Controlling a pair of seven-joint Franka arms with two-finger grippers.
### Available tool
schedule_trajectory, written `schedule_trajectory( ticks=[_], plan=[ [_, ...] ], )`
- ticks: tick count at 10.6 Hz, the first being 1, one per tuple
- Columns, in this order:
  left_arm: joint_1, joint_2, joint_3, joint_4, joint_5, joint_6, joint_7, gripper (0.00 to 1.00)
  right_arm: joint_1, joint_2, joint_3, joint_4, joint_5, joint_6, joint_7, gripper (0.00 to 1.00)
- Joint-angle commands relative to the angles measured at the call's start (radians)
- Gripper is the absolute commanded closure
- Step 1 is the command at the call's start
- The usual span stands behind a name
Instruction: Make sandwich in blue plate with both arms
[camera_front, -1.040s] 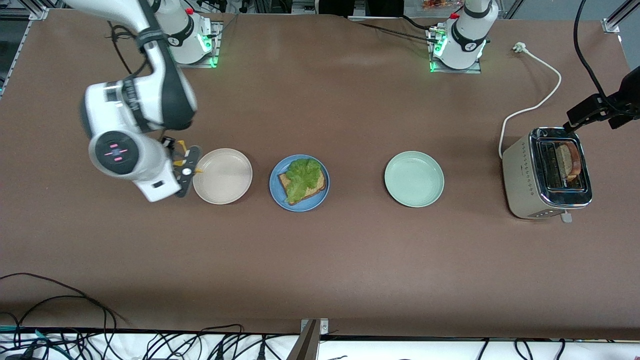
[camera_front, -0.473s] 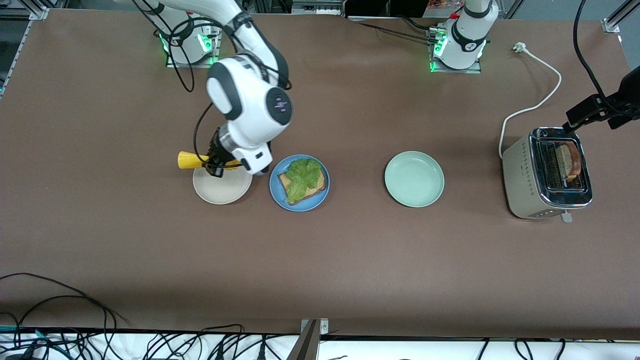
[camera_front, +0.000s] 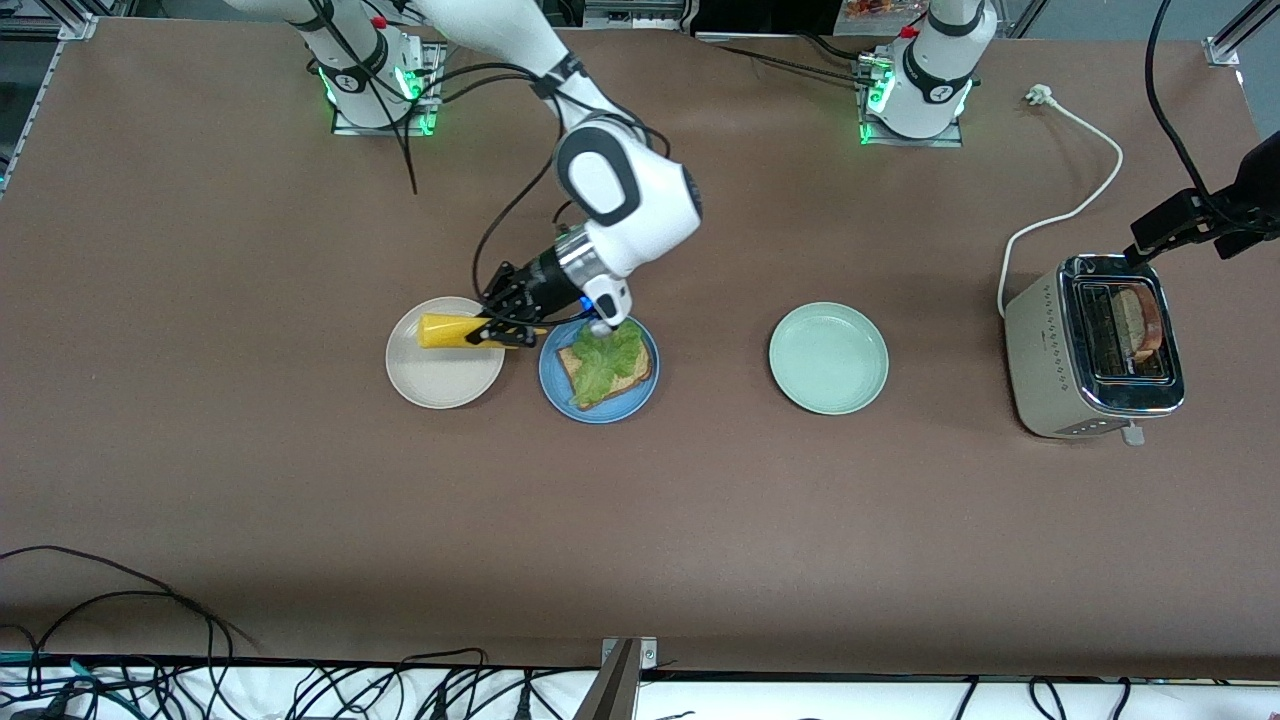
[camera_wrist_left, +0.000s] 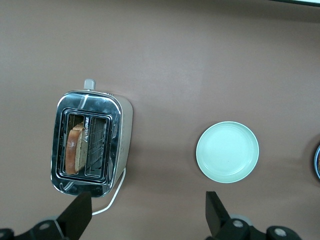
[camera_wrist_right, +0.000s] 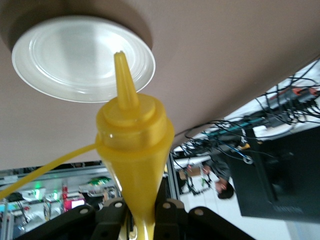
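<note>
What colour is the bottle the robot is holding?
Yellow. The squeeze bottle shows best in the right wrist view.

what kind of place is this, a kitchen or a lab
Most likely a robotics lab staged as a kitchen: two arms bolted to a brown table, loose cables along its edge, and a toaster beside plates.

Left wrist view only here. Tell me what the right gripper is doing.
Observer: The right gripper holds a yellow squeeze bottle over the beige-white plate.
Operator: My left gripper hangs open near the toaster. Report the blue plate.
Observer: The blue plate carries one bread slice topped with a lettuce leaf; no top slice.
</note>
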Motion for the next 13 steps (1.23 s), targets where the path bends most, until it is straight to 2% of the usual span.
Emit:
schedule_trajectory(
  ticks=[1,5,7,9,11,13],
  plan=[
    [0.004,0.004,0.001,0.018,-0.010,-0.001,-0.006,0.00,0.067,0.100,-0.018,0.097,-0.120,-0.078,0.020,0.82],
    [0.004,0.004,0.001,0.015,-0.010,-0.001,-0.006,0.00,0.071,0.100,-0.029,0.114,-0.121,-0.083,0.042,0.83],
    [0.004,0.004,0.001,0.012,-0.008,0.020,-0.006,0.00,0.068,0.094,-0.032,0.152,-0.083,-0.086,0.071,0.84],
    [0.002,0.004,0.001,-0.037,-0.013,0.095,0.001,0.00,0.048,0.066,-0.082,0.179,0.084,-0.092,0.080,0.85],
    [0.002,-0.022,0.001,-0.037,-0.013,0.091,-0.006,0.00,0.038,0.025,-0.161,0.180,0.259,-0.053,0.071,0.85],
    [0.002,-0.021,0.001,-0.061,0.010,0.091,-0.002,0.00,-0.023,-0.018,-0.207,0.177,0.469,-0.005,0.053,0.85]
  ],
)
